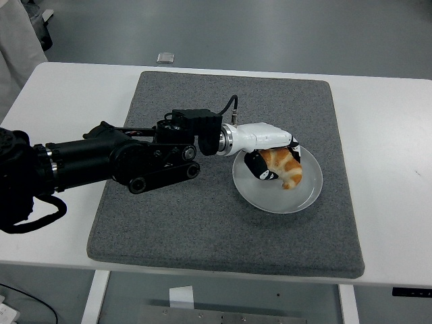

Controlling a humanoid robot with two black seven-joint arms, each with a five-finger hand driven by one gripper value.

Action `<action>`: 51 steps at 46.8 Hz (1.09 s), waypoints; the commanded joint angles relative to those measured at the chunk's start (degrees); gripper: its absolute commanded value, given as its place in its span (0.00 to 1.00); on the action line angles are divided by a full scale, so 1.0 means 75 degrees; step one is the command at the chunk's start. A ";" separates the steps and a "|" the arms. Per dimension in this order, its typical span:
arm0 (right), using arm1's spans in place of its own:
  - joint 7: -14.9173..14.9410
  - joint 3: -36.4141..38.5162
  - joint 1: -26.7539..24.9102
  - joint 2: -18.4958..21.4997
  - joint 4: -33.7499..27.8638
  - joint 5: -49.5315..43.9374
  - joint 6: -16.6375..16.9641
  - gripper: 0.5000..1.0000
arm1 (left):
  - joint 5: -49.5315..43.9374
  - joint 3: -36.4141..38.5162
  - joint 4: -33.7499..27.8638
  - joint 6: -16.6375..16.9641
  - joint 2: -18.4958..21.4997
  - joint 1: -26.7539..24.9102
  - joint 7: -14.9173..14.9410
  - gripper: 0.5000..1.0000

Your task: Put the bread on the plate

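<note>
Bread [283, 169] over the plate [256, 191], clamped within left hand [270, 159] fingers [256, 167]

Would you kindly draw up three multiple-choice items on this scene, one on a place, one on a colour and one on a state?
1. Where is the bread?
A. over the plate
B. on the bare table
C. off the mat

2. What colour is the mat?
A. grey
B. blue
C. red

3. What is the left hand doing?
A. resting open on the mat
B. holding the bread
C. gripping the plate's rim

Answers:
1. A, the bread shows against the white plate.
2. A, the mat under the plate is dark grey.
3. B, its fingers wrap the bread.
</note>
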 commanded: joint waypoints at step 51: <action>0.0000 0.0000 0.0000 0.0000 0.0000 0.0000 0.0000 0.86 | -0.2063 -0.0620 -0.0274 -0.0067 0.0324 -0.0020 0.0033 0.99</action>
